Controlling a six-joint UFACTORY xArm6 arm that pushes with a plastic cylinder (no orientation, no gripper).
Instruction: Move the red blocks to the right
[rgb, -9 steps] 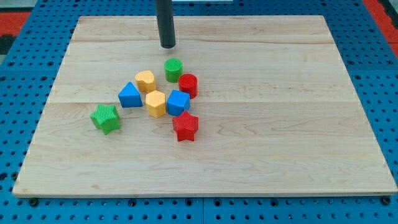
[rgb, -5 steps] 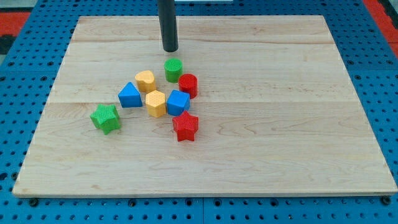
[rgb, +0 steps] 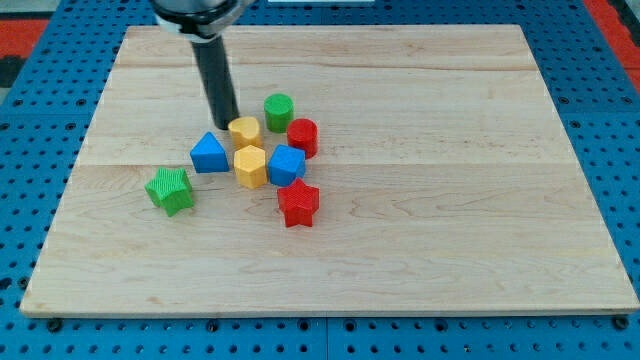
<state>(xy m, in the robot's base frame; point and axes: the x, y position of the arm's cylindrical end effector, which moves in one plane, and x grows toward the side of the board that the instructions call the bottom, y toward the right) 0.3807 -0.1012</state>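
Tip (rgb: 225, 124) beside eight blocks: two red (rgb: 302, 136).

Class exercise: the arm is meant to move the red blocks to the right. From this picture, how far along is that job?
Nothing looks done: the red cylinder and red star sit in the cluster left of the board's middle. In hand: my tip stands at the view's left of the yellow block, apparently touching it, away from both reds. Left: pushing both reds rightward.
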